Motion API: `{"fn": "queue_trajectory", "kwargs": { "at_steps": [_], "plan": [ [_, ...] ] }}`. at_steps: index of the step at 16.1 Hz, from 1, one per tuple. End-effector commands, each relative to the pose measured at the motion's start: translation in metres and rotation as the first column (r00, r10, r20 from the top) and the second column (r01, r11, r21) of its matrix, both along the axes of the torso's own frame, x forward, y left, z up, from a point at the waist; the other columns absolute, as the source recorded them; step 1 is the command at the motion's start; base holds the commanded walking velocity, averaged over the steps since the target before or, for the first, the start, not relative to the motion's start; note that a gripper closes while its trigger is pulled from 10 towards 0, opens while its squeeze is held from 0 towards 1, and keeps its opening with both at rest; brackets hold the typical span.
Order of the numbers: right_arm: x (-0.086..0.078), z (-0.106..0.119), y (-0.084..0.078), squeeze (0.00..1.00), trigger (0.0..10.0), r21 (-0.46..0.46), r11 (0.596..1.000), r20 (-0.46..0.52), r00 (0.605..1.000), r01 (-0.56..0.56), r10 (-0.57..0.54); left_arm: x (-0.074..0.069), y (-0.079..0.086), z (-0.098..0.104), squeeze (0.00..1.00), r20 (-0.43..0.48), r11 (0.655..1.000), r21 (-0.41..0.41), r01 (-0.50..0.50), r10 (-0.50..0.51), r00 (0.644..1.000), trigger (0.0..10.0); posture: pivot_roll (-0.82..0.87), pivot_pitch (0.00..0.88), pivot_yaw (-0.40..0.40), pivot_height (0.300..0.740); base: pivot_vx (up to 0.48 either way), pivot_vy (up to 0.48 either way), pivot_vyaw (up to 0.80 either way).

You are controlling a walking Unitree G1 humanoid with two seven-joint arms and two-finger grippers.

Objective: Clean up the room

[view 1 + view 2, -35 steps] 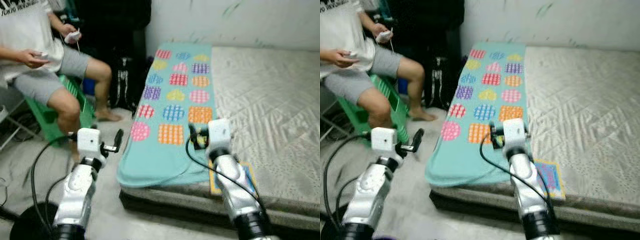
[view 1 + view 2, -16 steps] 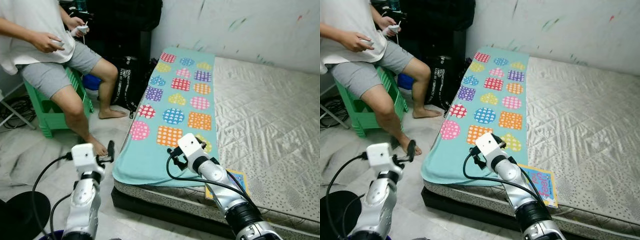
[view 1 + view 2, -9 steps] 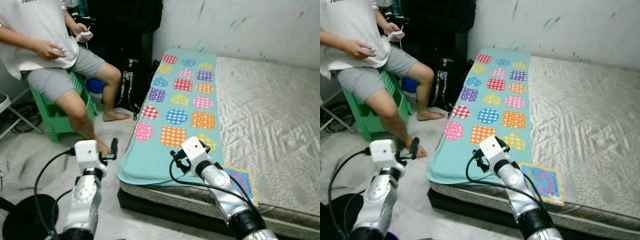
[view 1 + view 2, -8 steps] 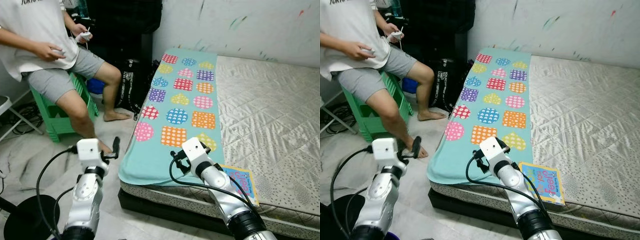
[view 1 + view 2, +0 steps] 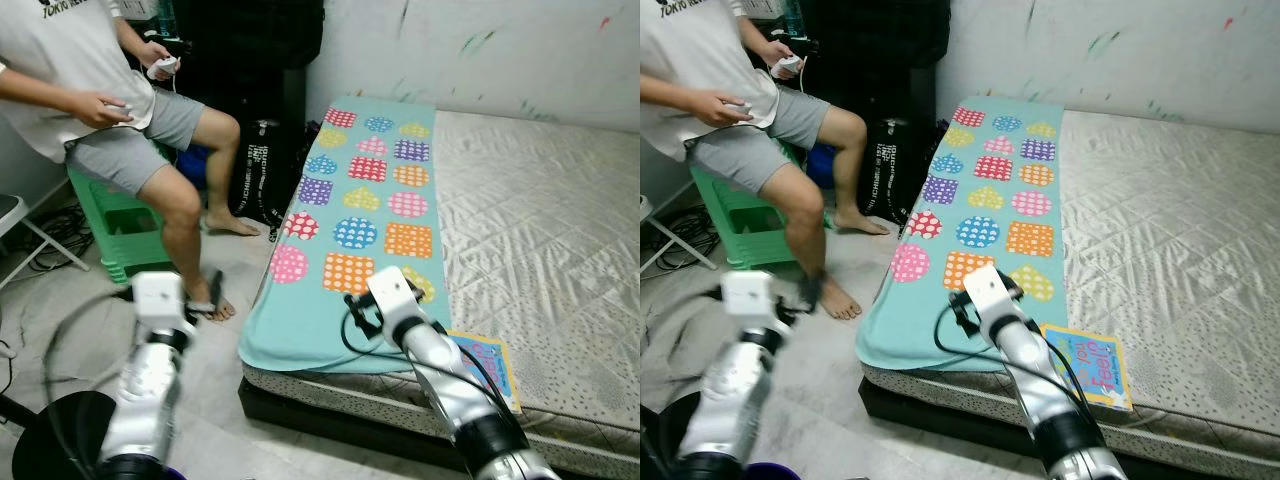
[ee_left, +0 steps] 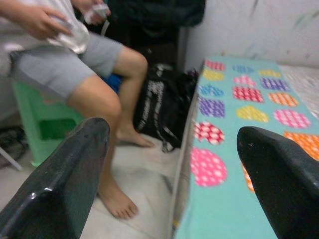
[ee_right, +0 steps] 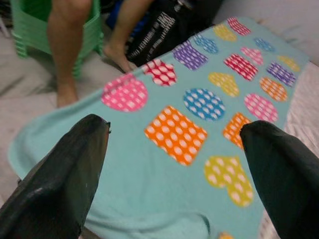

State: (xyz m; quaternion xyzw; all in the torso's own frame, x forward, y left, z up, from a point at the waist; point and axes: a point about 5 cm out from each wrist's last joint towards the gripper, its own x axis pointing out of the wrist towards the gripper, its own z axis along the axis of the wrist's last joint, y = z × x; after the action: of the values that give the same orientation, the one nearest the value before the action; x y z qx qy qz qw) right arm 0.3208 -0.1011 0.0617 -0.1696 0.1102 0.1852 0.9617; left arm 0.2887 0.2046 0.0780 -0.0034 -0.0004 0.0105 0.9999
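A teal blanket [image 5: 365, 200] with coloured dotted patches lies along the left side of a bare mattress [image 5: 540, 220], its front end hanging over the edge. A colourful picture book [image 5: 485, 362] rests on the mattress near the front edge, just right of the blanket. My right gripper [image 7: 174, 124] hovers open over the blanket's front end, left of the book, with nothing between its fingers. My left gripper [image 6: 172, 132] is open and empty over the floor left of the bed, pointing toward the blanket's edge and a person's foot.
A person [image 5: 100, 100] sits on a green stool [image 5: 115, 230] at the left, one bare foot [image 5: 222, 305] on the floor near my left arm. A black bag [image 5: 262, 170] leans by the bed. A black round base [image 5: 55, 440] lies at the lower left.
My left arm has swung left and lower and looks blurred. The person's leg has shifted, its foot now near my left gripper. My right gripper stays over the blanket's front end.
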Motion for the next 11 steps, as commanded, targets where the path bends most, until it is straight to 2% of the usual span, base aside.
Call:
{"fn": "queue_trajectory", "kwargs": {
  "at_steps": [1,3,6,8,11],
  "plan": [
    [0.003,0.001,0.003,0.0,10.0,0.01,1.0,-0.001,1.0,0.002,-0.002,-0.001,0.005,0.002,0.0,-0.001,1.0,0.015,-0.019,0.019,1.0,10.0,0.18,0.0,0.006,0.74,0.0,0.0,0.0],
    [0.009,0.009,0.011,0.0,10.0,0.021,0.999,0.02,0.999,-0.027,0.027,-0.01,0.011,0.002,0.0,0.011,0.998,0.014,-0.062,0.062,0.998,10.0,0.18,0.0,-0.022,0.74,0.0,0.0,0.0],
    [0.008,0.011,0.013,0.0,10.0,0.016,0.999,0.042,0.998,-0.048,0.048,-0.009,0.006,-0.003,0.0,-0.003,0.998,-0.01,-0.069,0.069,0.998,10.0,0.14,0.0,0.004,0.74,0.0,0.0,0.0],
    [0.004,0.01,0.005,0.0,10.0,0.036,0.999,0.058,0.998,0.003,-0.005,-0.002,-0.01,-0.006,0.0,-0.024,1.0,-0.02,0.0,-0.001,1.0,10.0,0.06,0.0,0.056,0.74,0.0,0.0,0.0],
    [-0.001,0.007,-0.003,0.0,10.0,0.07,0.996,0.068,0.995,0.062,-0.067,0.004,-0.031,-0.008,0.0,-0.051,0.996,-0.025,0.08,-0.082,0.995,10.0,0.02,0.0,0.088,0.74,0.0,0.0,0.0]
  ]
}}
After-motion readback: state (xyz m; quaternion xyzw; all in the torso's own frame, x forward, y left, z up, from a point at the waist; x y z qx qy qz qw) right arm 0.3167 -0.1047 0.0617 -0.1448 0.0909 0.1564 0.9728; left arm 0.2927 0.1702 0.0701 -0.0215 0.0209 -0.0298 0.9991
